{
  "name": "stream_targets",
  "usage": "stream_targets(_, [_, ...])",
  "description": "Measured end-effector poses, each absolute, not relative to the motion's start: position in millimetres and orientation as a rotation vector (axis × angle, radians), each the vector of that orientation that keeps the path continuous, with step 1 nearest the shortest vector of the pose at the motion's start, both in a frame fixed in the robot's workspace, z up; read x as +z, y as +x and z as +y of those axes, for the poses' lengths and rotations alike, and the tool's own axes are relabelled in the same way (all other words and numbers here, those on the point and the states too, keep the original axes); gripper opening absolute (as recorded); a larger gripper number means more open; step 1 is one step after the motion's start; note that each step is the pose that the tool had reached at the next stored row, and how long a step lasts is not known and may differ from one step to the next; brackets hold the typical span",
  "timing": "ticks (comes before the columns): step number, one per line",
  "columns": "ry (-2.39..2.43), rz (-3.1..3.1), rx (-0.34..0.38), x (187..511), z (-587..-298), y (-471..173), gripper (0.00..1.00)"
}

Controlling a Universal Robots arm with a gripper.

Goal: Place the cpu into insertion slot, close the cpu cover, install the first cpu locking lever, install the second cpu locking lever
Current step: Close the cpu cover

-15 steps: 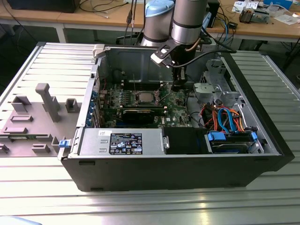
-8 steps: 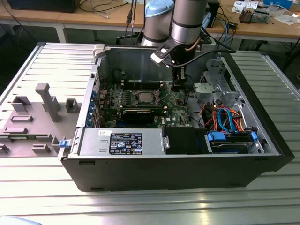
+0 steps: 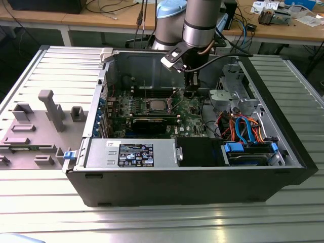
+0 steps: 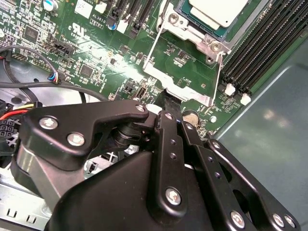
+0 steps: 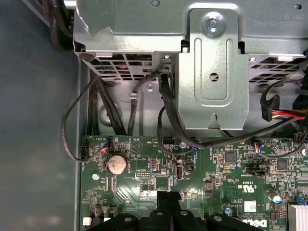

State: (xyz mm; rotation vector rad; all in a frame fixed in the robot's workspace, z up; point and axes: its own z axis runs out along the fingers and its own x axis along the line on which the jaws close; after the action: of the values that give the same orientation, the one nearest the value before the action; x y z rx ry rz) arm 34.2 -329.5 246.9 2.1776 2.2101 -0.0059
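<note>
Silver-grey cpu (image 3: 154,105), seated in the insertion slot (image 4: 212,46) on the green circuit board (image 3: 191,109), inside the open computer case (image 3: 177,188) on the metal worktop (image 3: 152,223). Silvery cpu cover (image 4: 179,82) swung open, clear of the chip. Black claw (image 3: 189,92) at three o'clock from the cpu in the exterior view, fingers together, tips at the cover's free edge.

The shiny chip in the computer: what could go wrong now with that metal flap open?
The tool is at the edge of the open cpu cover; it might slip off the thin frame and scrape the green board. The cover could also drop crooked onto the cpu in the insertion slot. Cables nearby might snag.
</note>
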Motion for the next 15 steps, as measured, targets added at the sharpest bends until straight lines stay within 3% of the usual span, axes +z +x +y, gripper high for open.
stream_targets(15, [2.178, 2.21, -0.006, 246.9, -329.5, 29.0, 0.11])
